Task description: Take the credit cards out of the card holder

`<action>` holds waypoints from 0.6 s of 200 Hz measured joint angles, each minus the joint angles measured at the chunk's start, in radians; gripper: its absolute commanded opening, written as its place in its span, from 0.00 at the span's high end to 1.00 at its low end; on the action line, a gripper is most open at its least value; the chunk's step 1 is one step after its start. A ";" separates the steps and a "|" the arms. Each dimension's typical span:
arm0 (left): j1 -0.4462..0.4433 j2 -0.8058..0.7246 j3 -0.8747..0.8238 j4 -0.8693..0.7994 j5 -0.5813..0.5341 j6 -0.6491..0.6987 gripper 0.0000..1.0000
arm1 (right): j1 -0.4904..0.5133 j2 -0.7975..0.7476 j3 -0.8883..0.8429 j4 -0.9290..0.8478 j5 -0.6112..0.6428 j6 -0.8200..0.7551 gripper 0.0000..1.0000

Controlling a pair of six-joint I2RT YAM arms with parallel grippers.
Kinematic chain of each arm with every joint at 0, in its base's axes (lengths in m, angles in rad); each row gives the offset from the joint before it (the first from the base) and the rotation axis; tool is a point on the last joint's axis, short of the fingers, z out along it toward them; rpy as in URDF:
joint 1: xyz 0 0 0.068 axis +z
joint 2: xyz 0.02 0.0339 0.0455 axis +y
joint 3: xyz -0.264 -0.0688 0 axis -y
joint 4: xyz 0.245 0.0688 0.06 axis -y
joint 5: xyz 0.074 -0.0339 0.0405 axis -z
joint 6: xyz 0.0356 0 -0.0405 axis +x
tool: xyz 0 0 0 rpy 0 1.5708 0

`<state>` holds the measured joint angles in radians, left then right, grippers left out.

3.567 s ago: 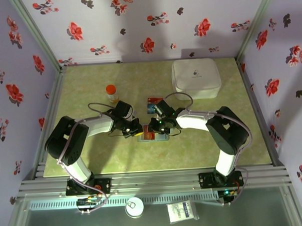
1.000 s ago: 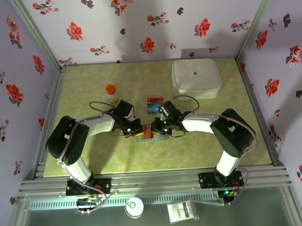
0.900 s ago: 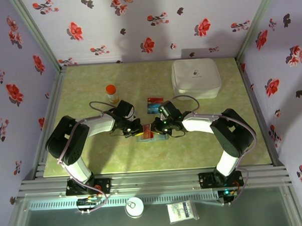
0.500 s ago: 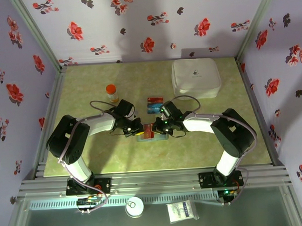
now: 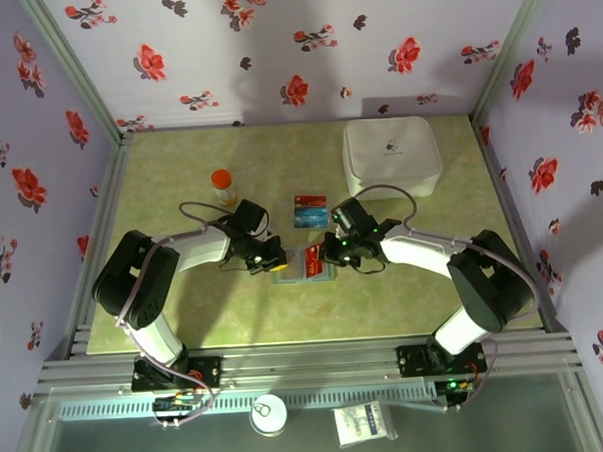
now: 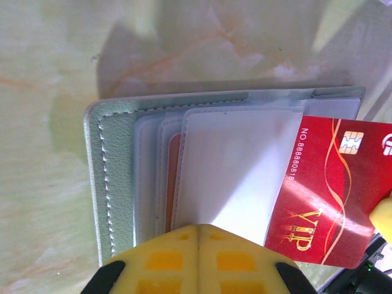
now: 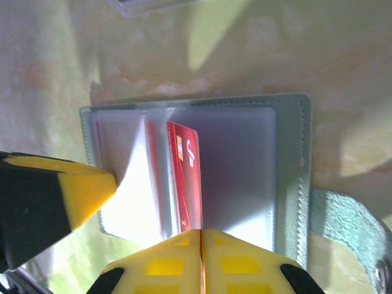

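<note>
One red card (image 6: pixel 324 202), half out of the card holder (image 6: pixel 110 184) toward 3 o'clock on the surface (image 5: pixel 179 181), may slip the pinch of the right tool (image 7: pixel 201 236) or drag the holder past the pressed-together left tool (image 6: pixel 197 236).

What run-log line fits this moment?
left gripper shut on card holder | right gripper shut on red card | red card partly out
</note>
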<state>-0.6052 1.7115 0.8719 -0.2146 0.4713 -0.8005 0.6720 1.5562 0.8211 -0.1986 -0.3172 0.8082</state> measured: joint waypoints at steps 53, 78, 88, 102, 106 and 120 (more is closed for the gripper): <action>0.000 0.000 0.001 0.000 0.000 0.000 1.00 | 0.010 0.005 0.041 -0.046 0.008 -0.021 0.92; 0.000 0.000 0.001 0.000 0.000 0.000 1.00 | 0.018 0.005 0.048 -0.053 0.014 -0.023 0.92; 0.000 0.000 0.001 0.000 0.000 0.000 1.00 | 0.021 0.005 0.052 -0.055 0.016 -0.023 0.92; 0.000 -0.002 0.001 0.000 0.000 0.000 1.00 | 0.025 0.006 0.059 -0.058 0.019 -0.023 0.92; 0.000 -0.002 0.001 0.000 0.000 0.000 1.00 | 0.026 0.006 0.060 -0.059 0.020 -0.023 0.92; 0.000 -0.010 0.001 0.000 0.000 0.000 1.00 | 0.029 0.008 0.065 -0.060 0.024 -0.022 0.92</action>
<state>-0.6052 1.7020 0.8726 -0.2150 0.4709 -0.8009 0.7013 1.5639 0.8860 -0.2584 -0.2932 0.7860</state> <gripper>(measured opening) 0.038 0.082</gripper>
